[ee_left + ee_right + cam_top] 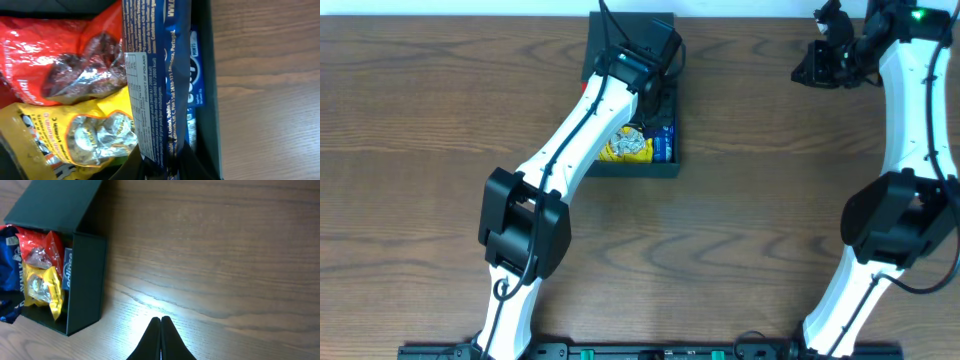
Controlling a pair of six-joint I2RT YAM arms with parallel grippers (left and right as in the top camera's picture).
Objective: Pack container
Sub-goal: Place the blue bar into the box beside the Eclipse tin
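The left gripper (pixel 152 170) is clamping a blue foil packet (pixel 155 75) inside the dark teal cardboard box (pixel 85 280) at the worktop's (pixel 770 200) far edge; the right gripper (pixel 160 330) is holding its fingers pressed together.

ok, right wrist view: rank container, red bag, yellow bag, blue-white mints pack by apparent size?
1. container
2. red bag and yellow bag: look about alike, both partly hidden, so not ranked.
3. blue-white mints pack: only a narrow strip shows.
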